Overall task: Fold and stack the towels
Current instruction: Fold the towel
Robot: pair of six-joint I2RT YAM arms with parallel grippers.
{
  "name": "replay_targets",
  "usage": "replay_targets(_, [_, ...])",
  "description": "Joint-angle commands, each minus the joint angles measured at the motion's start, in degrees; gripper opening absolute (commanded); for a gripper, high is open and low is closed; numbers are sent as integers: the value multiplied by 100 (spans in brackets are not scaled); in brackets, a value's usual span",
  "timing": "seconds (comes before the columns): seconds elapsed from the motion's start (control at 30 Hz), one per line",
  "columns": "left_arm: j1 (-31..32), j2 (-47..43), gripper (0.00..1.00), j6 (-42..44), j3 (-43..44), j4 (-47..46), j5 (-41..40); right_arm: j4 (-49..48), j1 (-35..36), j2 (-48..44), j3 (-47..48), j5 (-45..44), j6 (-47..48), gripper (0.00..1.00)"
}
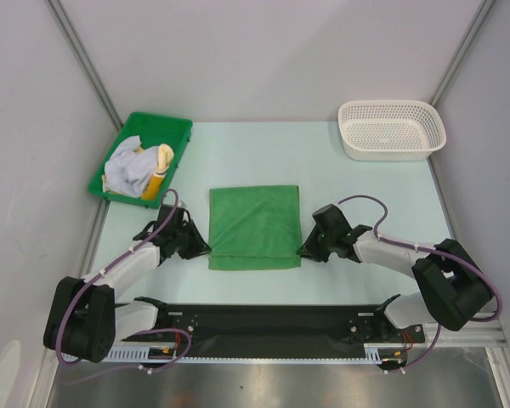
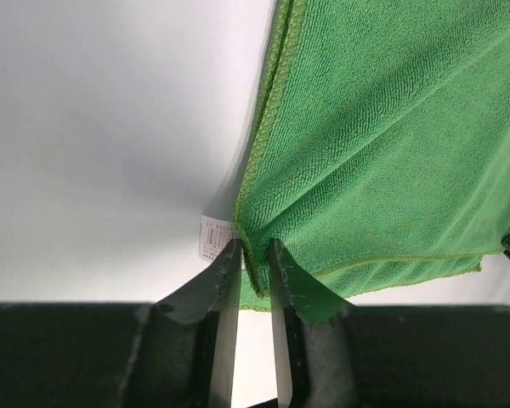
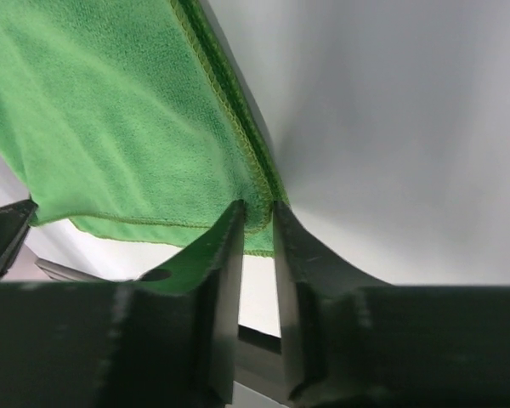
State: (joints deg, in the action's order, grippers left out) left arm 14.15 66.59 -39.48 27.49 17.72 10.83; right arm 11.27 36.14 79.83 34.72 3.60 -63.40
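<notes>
The table [image 1: 365, 255] carries a green towel [image 1: 253, 225] lying flat between the two grippers, folded, with a lower layer showing along its near edge. The left gripper [image 1: 202, 249] is at the towel's near left corner and the right gripper [image 1: 304, 249] at its near right corner, so the cloth spans from one straight across to the other. A tray [image 1: 180, 127] sits beyond the left gripper and to its left, with a crumpled white towel [image 1: 126, 170] and a yellow towel [image 1: 161, 160] in it. A basket [image 1: 391, 146] stands well beyond the right gripper, off to its right. From above, the jaws themselves are too small to read. The left wrist view shows its fingers [image 2: 228, 272] drawn close together and pinching the towel's corner, with a white label [image 2: 214, 238] just beside the left fingertip. The right wrist view shows that gripper likewise nipped onto the stitched hem, both layers between the tips.
</notes>
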Motion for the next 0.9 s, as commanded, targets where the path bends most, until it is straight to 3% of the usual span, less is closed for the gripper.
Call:
replay_targets(0.0, [53, -93, 21, 37, 38, -93, -2, -46, 77, -152, 43, -306, -77, 21])
replay_targets(0.17, [44, -155, 0, 46, 73, -58, 33, 68, 95, -310, 52, -360, -6, 15])
replay_targets(0.3, [53, -181, 0, 37, 117, 12, 68, 86, 104, -328, 70, -360, 64, 2])
replay_targets(0.7, [184, -875, 0, -120, 618, 838, 59, 578, 147, -758, 387, -255, 468, 0])
replay_targets(0.87, [290, -1218, 0, -331, -40, 647, 42, 290, 165, -969, -227, -88, 601, 0])
